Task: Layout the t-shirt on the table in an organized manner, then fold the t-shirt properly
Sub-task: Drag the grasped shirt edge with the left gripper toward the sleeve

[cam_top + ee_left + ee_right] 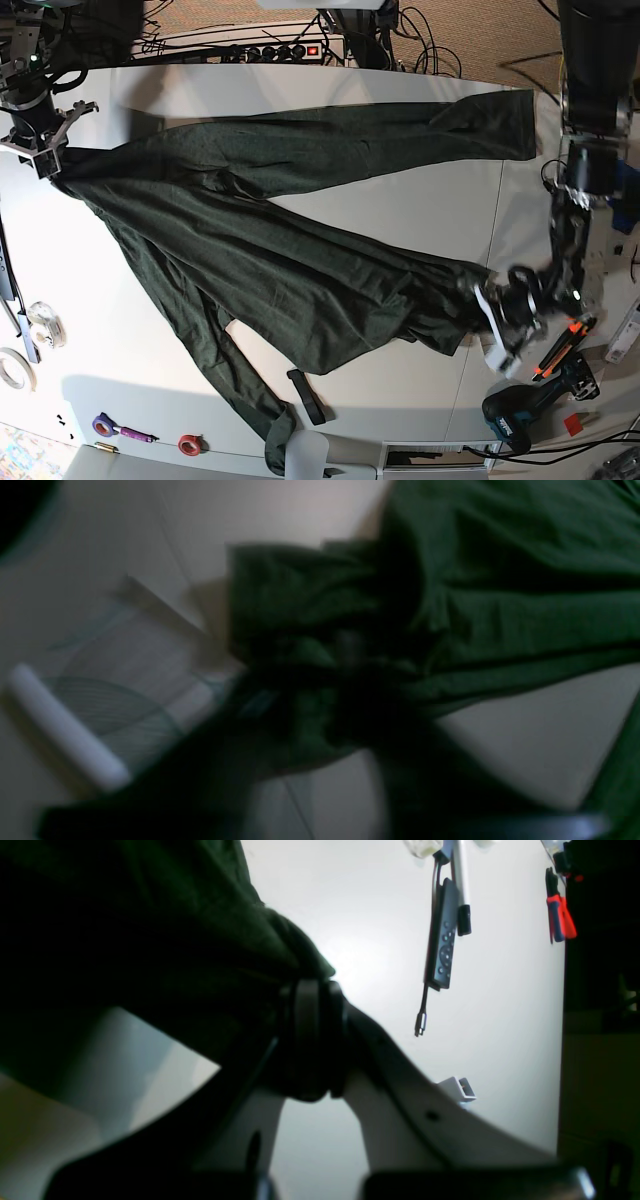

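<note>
Green fabric, dark and crumpled, lay stretched on a slant across the white counter (440, 215): this was the t-shirt (300, 250), seen from above. The right hand (45, 152) sat at the far left corner of the counter, its fingers pressed together on a bunched edge of the cloth, which the right wrist camera showed clearly. The left hand (497, 310) sat near the opposite, lower right edge. It was still closing on another gathered bit of the t-shirt, though its own camera picture was blurred and dim. Between the two hands the cloth ran taut in long ridges, with one sleeve reaching toward the upper right and another trailing off the near edge beside a black strap (305, 396). A cordless drill (522, 420) rested just beyond the left hand. The layout step seemed to be in hand, with no folding yet. The next move probably called for setting the garment down square and smoothing its wrinkles flat.
</note>
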`<state>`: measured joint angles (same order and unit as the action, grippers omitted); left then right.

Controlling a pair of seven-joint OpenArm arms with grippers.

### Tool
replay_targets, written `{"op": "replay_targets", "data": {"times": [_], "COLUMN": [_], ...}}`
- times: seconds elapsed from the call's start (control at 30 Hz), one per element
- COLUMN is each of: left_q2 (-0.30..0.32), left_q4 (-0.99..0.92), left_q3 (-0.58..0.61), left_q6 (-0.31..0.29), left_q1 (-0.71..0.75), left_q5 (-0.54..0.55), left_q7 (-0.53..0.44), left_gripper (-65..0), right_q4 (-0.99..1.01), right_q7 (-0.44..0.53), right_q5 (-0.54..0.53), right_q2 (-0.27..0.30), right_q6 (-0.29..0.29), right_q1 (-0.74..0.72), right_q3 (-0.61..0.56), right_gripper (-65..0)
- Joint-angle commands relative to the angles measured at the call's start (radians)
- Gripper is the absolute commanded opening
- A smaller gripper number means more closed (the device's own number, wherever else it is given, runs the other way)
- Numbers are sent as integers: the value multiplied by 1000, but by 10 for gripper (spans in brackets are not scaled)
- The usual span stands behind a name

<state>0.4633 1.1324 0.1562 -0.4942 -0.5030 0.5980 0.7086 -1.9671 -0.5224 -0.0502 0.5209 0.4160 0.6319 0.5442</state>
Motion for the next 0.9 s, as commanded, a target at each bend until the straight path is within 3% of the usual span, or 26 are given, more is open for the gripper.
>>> {"op": "replay_targets", "data": {"times": [0.0,0.1,0.27,0.43,0.53,0.67,0.87], "left_q2": [4,-33,-84,-91,-65,4,101], "left_q4": [13,11,11,11,11,14,170], "left_q3": [-8,-8,-8,-8,-8,-8,-18], "left_q6": [29,97,109,109,109,108,48], "left_q1": [-8,41,90,157,215,299,454], "left_q5": [-28,-154,-216,-283,-284,-193,1], "left_q7": [-50,-134,-140,72,137,167,175], "left_gripper": [-650,-650,-650,-650,-650,-650,-650], "right_q4": [-14,-14,-14,-14,-14,-14,-14], "right_q7": [22,25,29,29,34,34,43], "right_q5": [5,5,5,5,5,5,5], "right_q2": [19,19,19,19,19,19,19], "right_q6": [-13,-13,-12,-13,-13,-13,-13], "right_q1": [0,0,0,-1,0,0,0], "right_q3": [11,11,11,11,11,11,11], "right_gripper": [-650,-650,-650,-650,-650,-650,-650]}}
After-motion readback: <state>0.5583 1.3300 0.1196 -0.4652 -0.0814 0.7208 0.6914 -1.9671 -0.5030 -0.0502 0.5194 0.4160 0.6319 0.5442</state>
